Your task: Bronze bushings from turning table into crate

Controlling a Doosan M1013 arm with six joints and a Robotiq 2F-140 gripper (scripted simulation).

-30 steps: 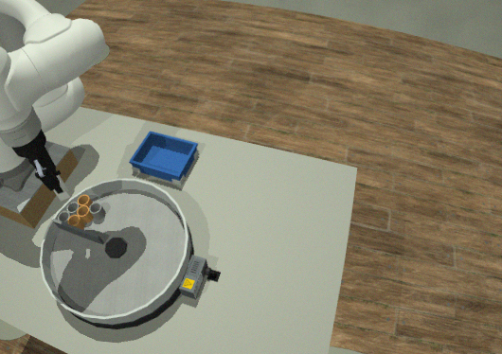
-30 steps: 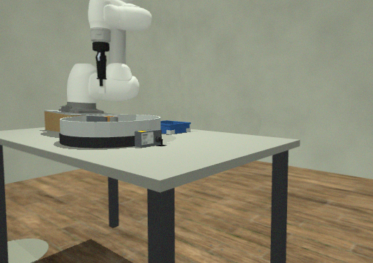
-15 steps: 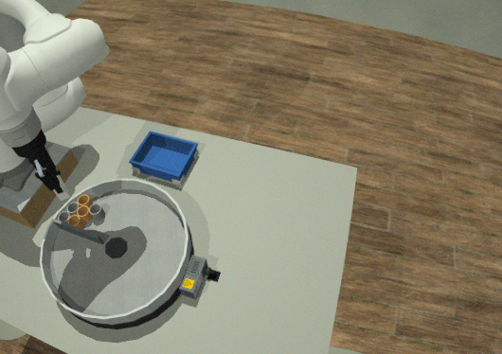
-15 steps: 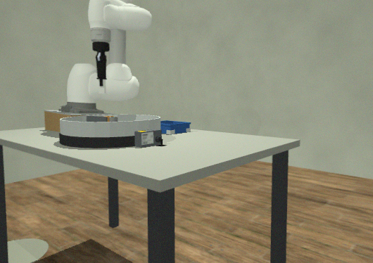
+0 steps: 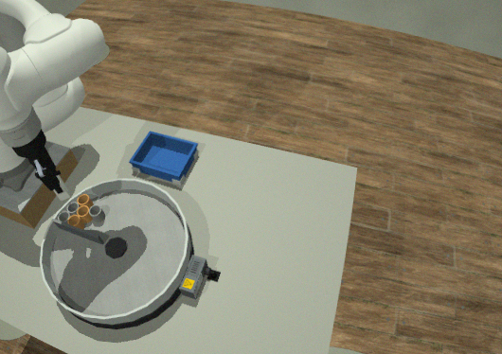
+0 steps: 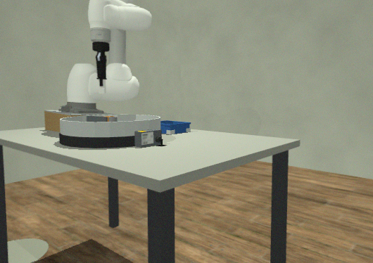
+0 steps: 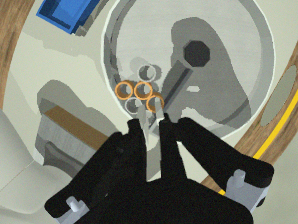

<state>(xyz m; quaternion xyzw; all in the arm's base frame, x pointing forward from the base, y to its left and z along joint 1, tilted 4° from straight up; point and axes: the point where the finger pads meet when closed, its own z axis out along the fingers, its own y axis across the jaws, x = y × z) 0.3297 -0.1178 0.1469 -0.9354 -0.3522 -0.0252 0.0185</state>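
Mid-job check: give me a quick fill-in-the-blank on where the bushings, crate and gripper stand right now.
1. The number of bronze bushings on the turning table is ____.
2. The blue crate holds ____ bushings.
3. The gripper hangs above the turning table with its fingers nearly ____, holding nothing.
4. The steel bushings sit clustered against the grey ____ that runs out from the table's hub.

Missing words: three; no; shut; bar
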